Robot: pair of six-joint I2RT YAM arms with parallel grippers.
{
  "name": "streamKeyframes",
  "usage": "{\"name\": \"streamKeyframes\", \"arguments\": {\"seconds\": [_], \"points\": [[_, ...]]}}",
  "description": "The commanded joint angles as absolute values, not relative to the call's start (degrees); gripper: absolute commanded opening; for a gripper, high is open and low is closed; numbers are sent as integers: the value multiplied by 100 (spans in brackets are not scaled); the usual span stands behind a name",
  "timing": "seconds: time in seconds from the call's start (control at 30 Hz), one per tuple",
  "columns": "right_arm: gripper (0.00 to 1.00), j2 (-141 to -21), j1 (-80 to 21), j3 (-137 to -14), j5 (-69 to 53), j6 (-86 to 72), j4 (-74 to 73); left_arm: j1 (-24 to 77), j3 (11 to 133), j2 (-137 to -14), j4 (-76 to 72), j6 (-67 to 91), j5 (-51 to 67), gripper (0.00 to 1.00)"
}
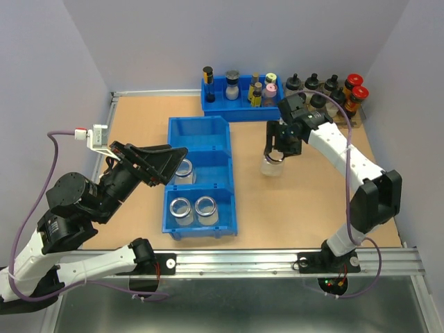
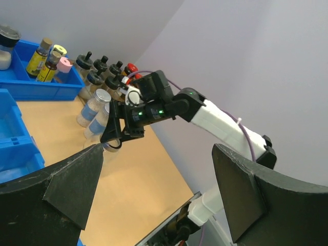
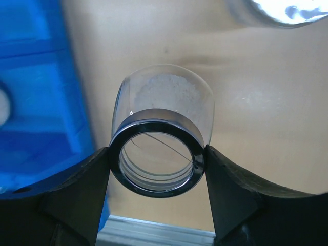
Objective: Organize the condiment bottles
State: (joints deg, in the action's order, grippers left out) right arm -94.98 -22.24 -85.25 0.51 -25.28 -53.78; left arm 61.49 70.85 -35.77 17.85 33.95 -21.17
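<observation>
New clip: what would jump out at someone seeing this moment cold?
The right hand pinching a clear glass jar by its silvery rim, just right of the long blue bin. Next, two open jars side by side in that bin's nearest compartment, with the left hand spread open above the middle one.

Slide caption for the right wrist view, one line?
Right gripper pinches an open glass jar by its silvery rim, a whitish patch on the glass; wooden table and blue bin behind.
</observation>
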Motion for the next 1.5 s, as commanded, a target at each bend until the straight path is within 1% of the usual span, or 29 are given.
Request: {"name": "streamKeyframes", "arguments": {"seconds": [0.0, 0.2, 0.33, 0.63, 0.8, 1.0, 1.13, 1.3, 1.33, 1.37, 1.43, 1.47], "points": [[0, -8930, -2846, -9683, -527, -2715, -5528, 6144, 7102, -3577, 1670, 3384, -2197, 98], [0, -9263, -3743, -10212, -484, -3120, -5572, 6144, 7110, -3682, 1608, 3375, -2153, 98], [0, -9623, -4244, -10607, -177, -3331, -5388, 6144, 7119, -3691, 1600, 3384, -2136, 98], [1, -10774, -4693, -11355, 413, -3278, -5317, 6144, 7110, -3577, 1635, 3410, -2136, 98], [1, -11240, -4781, -11575, 369, -3313, -5309, 6152, 7075, -3507, 1644, 3436, -2153, 98], [0, -11741, -5132, -11961, 439, -3559, -5317, 6152, 7022, -3489, 1626, 3437, -2180, 98], [0, -11987, -5273, -12023, 650, -3927, -5317, 6144, 7022, -3489, 1608, 3410, -2215, 98], [1, -12111, -5309, -11918, 1239, -4201, -5370, 6152, 7014, -3463, 1626, 3401, -2232, 98], [2, -12120, -5300, -11901, 1291, -4227, -5379, 6152, 7005, -3454, 1626, 3401, -2250, 98], [7, -12138, -5300, -11892, 1379, -4262, -5388, 6144, 7005, -3454, 1609, 3393, -2250, 98], [12, -12173, -5300, -11874, 1362, -4263, -5379, 6152, 7014, -3463, 1635, 3384, -2276, 98], [27, -12216, -5309, -11874, 1284, -4263, -5396, 6152, 7005, -3463, 1617, 3375, -2268, 98]]}}
